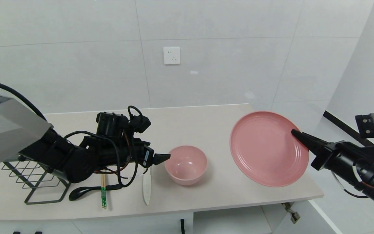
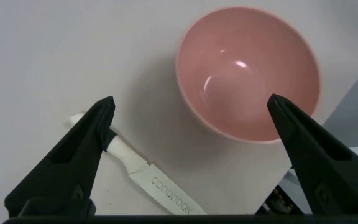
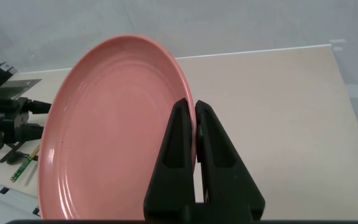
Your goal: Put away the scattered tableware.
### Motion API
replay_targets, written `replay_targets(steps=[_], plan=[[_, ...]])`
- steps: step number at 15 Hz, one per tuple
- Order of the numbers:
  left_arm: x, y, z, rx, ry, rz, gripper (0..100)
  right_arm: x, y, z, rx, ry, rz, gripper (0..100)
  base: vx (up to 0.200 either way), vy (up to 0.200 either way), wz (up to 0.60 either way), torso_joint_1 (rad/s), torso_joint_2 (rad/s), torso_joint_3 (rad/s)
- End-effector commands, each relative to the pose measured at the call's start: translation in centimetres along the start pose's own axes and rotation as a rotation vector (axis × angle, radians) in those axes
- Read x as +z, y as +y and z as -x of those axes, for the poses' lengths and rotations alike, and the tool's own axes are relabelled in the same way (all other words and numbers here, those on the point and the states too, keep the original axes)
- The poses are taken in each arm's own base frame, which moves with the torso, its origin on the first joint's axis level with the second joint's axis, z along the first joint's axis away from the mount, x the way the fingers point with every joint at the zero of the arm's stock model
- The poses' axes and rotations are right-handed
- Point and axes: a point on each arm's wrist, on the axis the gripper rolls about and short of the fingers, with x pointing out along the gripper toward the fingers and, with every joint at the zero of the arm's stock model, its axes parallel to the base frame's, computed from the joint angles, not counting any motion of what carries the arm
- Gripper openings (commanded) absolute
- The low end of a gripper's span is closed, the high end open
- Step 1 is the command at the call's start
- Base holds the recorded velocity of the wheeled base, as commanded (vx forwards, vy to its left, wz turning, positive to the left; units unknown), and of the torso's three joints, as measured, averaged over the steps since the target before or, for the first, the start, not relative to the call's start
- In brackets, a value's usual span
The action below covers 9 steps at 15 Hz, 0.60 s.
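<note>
Nearest the front edge of the table (image 1: 206,123) lie the small things: a pair of chopsticks (image 1: 103,195), a white knife (image 1: 146,188) with its blade pointing to the front, and a black spoon (image 1: 80,193). All lie flat and close together. Just beside them, on the robot's left, stands a wire rack (image 1: 34,182). I judge that the tableware must go there, so these pieces are not yet put away.

A little farther in is the pink bowl (image 1: 186,164), upright and empty on the table. The left gripper (image 1: 162,157) hangs just beside its rim, above the knife handle, with its fingers spread wide and nothing between them. Such a wide opening suits the bowl's wall, so I think the bowl is its target, though the knife is also possible.

To the right, the pink plate (image 1: 265,149) is held tilted, its face turned toward the bowl. The right gripper (image 3: 190,109) pinches the plate's rim, one finger on each face, because a thin flat plate can be taken only by its edge. Whether the low edge touches the table, I cannot tell.

On the far wall is a socket (image 1: 171,55).
</note>
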Motion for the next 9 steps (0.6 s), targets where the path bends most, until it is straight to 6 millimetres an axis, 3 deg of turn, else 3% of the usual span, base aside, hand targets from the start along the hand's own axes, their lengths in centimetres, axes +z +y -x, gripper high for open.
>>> replay_targets(steps=[1, 9], plan=[[-0.9, 0.1, -1.4, -0.008, 0.034, 0.006, 100, -0.1, 0.0, 0.0, 0.002, 0.005, -0.001, 0, 0.000, 0.000, 0.00, 0.000, 0.00, 0.000], [-1.7, 1.3, -4.1, 0.002, 0.046, 0.026, 100, -0.5, -0.2, -0.6, -0.002, 0.024, -0.007, 0, 0.000, 0.000, 0.00, 0.000, 0.00, 0.000]])
